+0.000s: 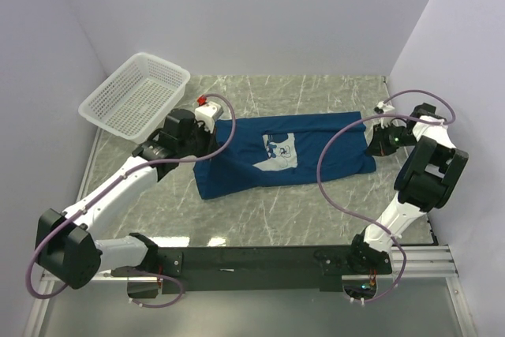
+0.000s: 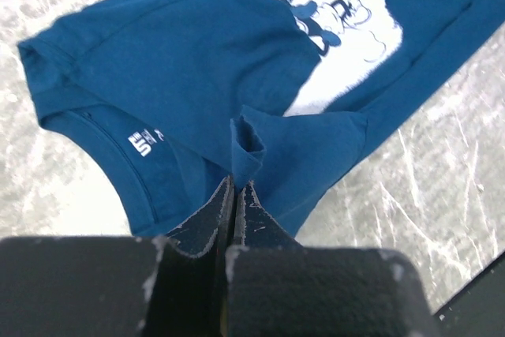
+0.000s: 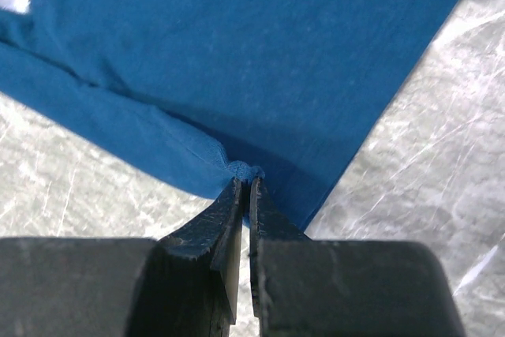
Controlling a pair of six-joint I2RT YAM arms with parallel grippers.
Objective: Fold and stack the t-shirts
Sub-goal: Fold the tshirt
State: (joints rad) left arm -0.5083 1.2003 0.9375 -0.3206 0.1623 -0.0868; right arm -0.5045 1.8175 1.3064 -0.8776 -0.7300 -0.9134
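Wrist views reveal what the top view hides: left gripper (image 2: pixel 237 185) and right gripper (image 3: pixel 246 183) each clamp a t-shirt (image 1: pixel 316 144) fold — arms extended toward opposite ends.

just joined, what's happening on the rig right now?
Both arms hold one dark blue t-shirt lying print-up on the table. The left gripper is pinched shut on fabric near the collar end; the right gripper pinches the edge at the opposite end. The fold isn't finished. A white basket sits apart at the far left.

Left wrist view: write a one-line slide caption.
Pinching a fold: the left gripper shut on the blue t-shirt on the table.
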